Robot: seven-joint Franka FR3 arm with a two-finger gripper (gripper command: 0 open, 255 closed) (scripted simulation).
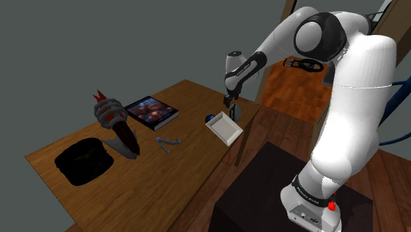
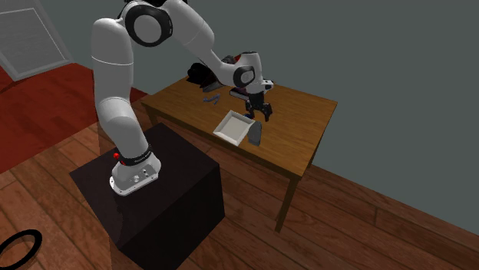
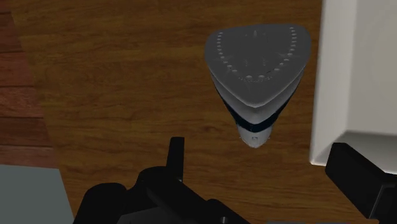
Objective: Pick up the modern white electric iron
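So the claw (image 1: 228, 100) hovered just above the iron (image 3: 257, 76), spread apart and gripping nothing; the iron stood on its heel near the table (image 1: 191, 161) edge, grey soleplate showing, just beside a white tray (image 1: 224, 128).
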